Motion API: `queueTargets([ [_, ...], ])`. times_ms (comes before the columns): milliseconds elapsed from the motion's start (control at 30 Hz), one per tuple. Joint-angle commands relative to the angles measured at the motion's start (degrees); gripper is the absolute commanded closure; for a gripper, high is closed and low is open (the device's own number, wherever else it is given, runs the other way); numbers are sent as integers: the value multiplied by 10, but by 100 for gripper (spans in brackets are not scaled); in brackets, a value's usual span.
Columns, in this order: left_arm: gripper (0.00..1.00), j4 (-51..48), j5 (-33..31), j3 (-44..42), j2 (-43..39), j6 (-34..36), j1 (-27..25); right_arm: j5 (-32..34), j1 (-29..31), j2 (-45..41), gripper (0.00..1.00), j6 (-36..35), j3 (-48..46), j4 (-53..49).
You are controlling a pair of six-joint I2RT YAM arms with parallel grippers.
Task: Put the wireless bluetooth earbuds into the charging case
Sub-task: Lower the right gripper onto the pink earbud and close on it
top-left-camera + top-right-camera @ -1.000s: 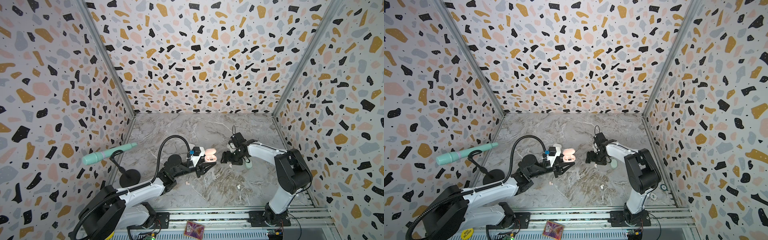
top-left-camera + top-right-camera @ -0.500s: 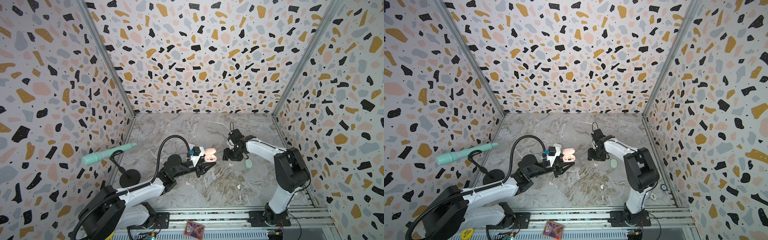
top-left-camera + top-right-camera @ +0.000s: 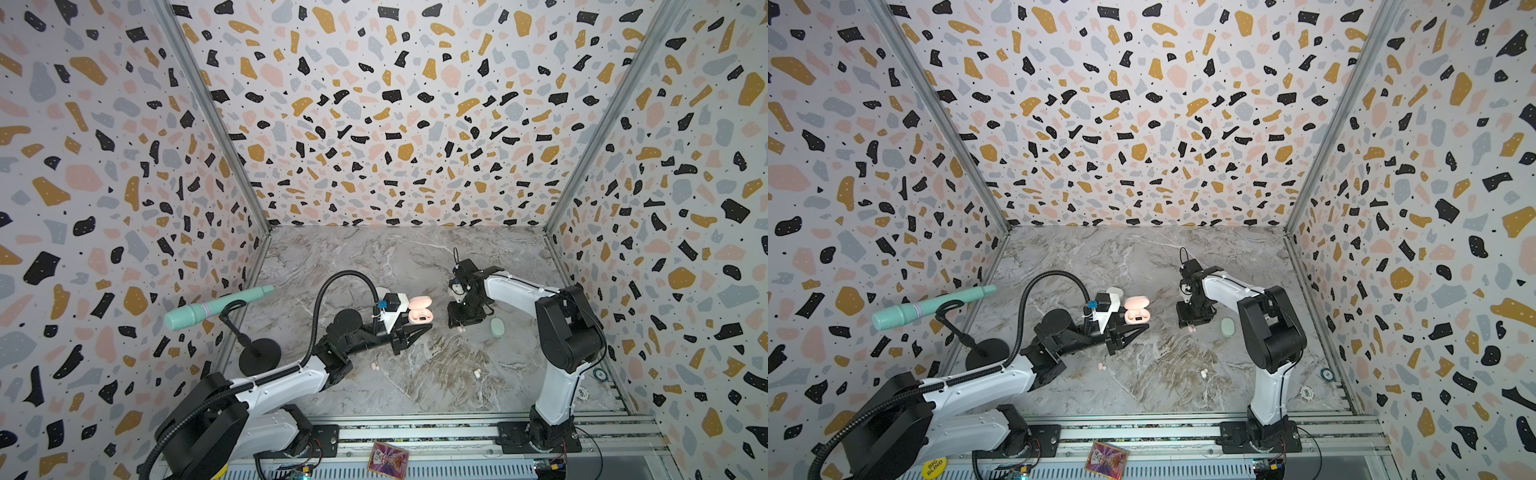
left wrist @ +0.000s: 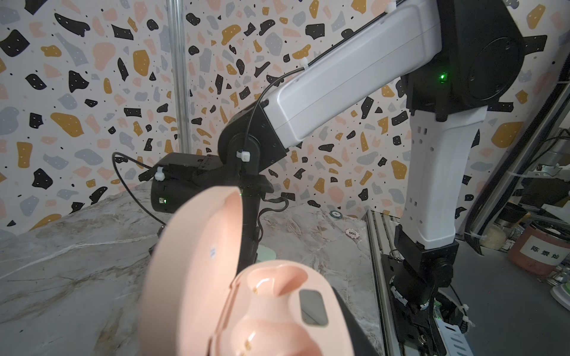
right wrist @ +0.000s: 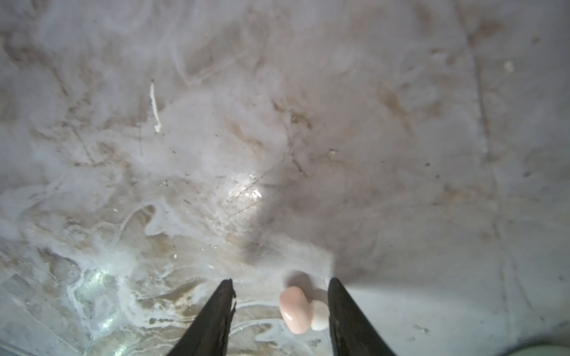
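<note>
A pale pink charging case (image 3: 420, 311) (image 3: 1136, 309) hangs above the marble floor with its lid up. My left gripper (image 3: 415, 326) is shut on its base. In the left wrist view the case (image 4: 271, 308) fills the foreground, both wells bare, and hides most of the jaws. My right gripper (image 3: 462, 322) (image 3: 1192, 321) points straight down at the floor. A pale pink earbud (image 5: 294, 309) (image 3: 460, 329) lies between its fingers (image 5: 345, 311), its white tip against one finger and a gap to the other. The right gripper (image 5: 280, 286) is open.
A mint case (image 3: 496, 326) (image 3: 1227, 327) lies shut just right of the right gripper. A pink earbud (image 3: 375, 366) and white earbuds (image 3: 477, 372) lie nearer the front. A white case (image 3: 1115, 292) sits behind the left wrist. A mint microphone (image 3: 216, 307) stands at left; poker chips (image 3: 1306, 392) at right.
My right gripper has shifted a little left, away from the mint case, and its jaws have narrowed around the pink earbud. The left arm and the pink case have not moved.
</note>
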Motion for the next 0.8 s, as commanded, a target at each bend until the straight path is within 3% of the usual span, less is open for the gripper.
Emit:
queueTargets([
  [0,67,33,4,2,-10,-4,3,-3,4,-5,52,-20,12,-25],
  [767,67,35,4,1,-7,-8,3,41,18,-16,69,19,-12,-17],
])
